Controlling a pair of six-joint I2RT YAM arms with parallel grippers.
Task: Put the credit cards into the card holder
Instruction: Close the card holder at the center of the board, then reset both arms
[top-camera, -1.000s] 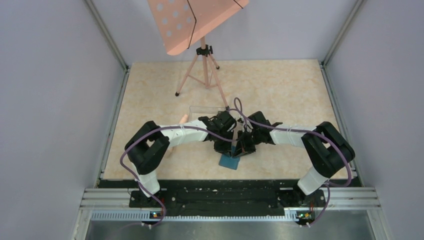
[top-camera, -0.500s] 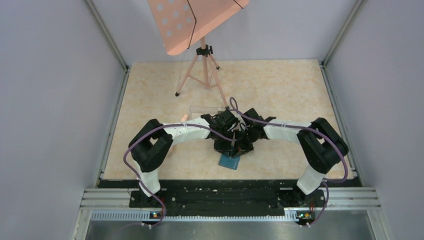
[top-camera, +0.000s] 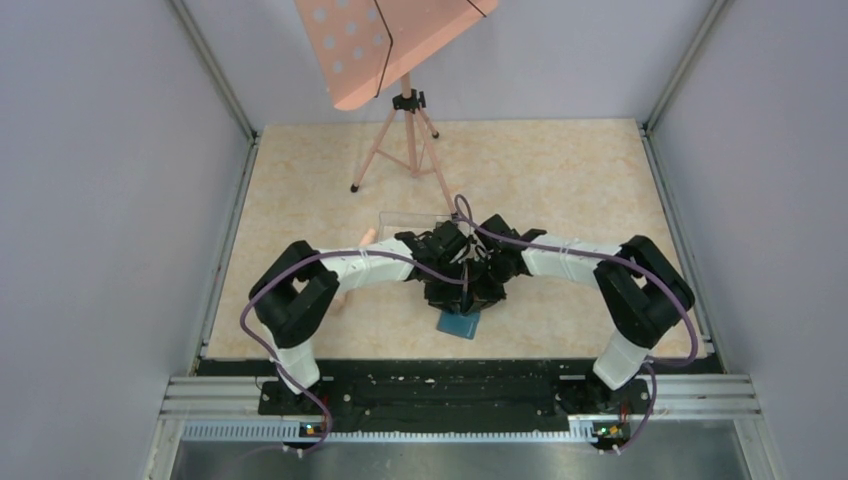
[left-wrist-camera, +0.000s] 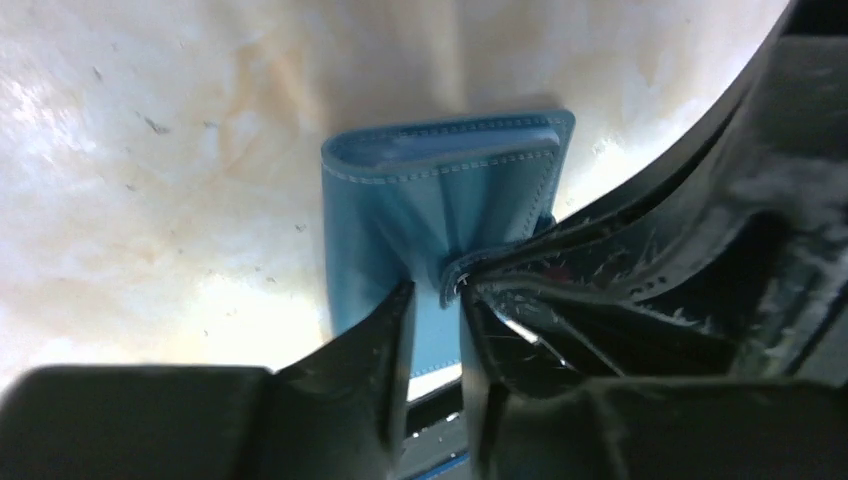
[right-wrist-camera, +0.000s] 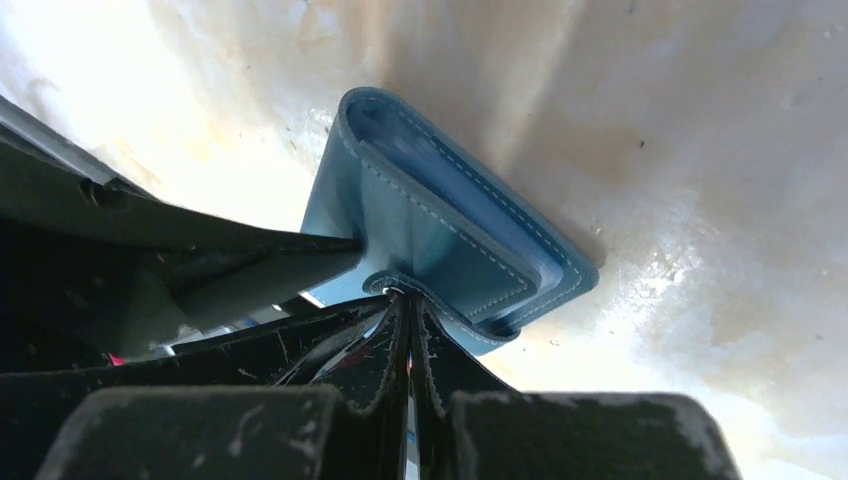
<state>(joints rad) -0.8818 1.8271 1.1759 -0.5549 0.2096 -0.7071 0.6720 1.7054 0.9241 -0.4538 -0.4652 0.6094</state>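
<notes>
The card holder (top-camera: 459, 325) is a folded teal wallet lying on the marbled table near its front edge, just below both wrists. Seen in the left wrist view, the card holder (left-wrist-camera: 430, 190) has creases running toward its snap tab (left-wrist-camera: 455, 280). My right gripper (right-wrist-camera: 405, 298) is shut, pinching that tab (right-wrist-camera: 395, 285) at its tips over the card holder (right-wrist-camera: 440, 220). My left gripper (left-wrist-camera: 435, 295) stands slightly open beside it, with nothing in the narrow gap and only teal leather showing through. The credit cards are hidden.
A clear plastic box (top-camera: 412, 220) sits just behind the two wrists. Farther back stands a pink tripod (top-camera: 405, 140) carrying a tilted peach perforated panel (top-camera: 390, 40). The black rail (top-camera: 460, 385) runs along the near table edge, and grey walls close both sides.
My left gripper's jaws have parted a little. My right wrist has turned slightly, and both grippers have stayed nearly in place over the card holder, which stays where it was.
</notes>
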